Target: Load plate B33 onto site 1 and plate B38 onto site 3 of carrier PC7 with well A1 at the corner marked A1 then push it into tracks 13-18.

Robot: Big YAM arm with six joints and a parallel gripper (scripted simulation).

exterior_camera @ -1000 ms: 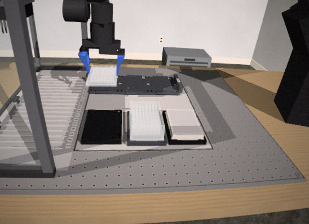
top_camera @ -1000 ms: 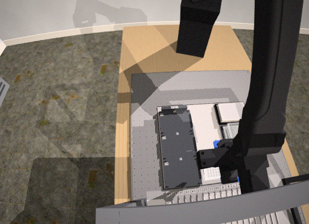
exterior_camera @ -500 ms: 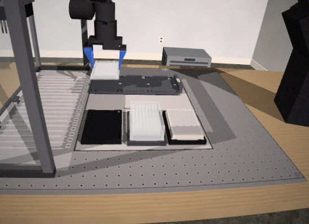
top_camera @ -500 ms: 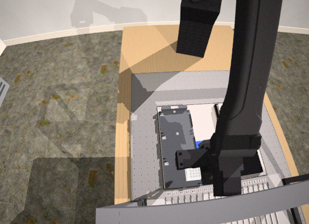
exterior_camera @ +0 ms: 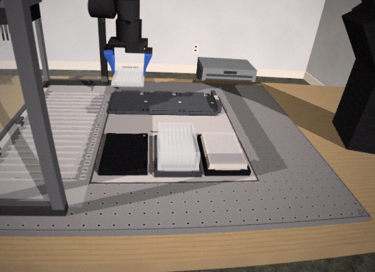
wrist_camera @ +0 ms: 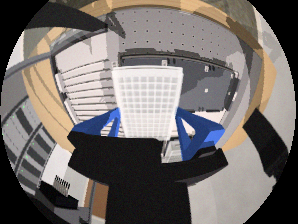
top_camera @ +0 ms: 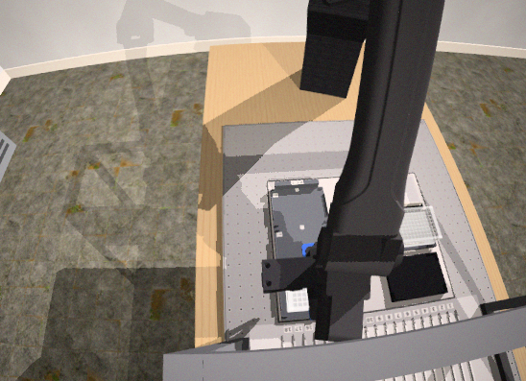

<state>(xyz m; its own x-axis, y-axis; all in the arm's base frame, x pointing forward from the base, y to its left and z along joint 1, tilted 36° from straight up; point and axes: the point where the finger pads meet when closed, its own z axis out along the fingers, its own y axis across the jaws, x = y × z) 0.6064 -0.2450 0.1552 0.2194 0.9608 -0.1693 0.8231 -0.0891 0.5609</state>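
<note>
Wooden bench under a grey perforated deck carries the job. The tool is clamped on the long sides of the 96-well plate B38, which hangs level above the rail-side end of carrier PC7, at or just past site 3. Nest S3 stands bare. To do this well, centre the plate over site 3, long side across the carrier, check that A1 meets the marked corner, then lower straight and level into the locators before releasing. Keep clear of site 2.
</note>
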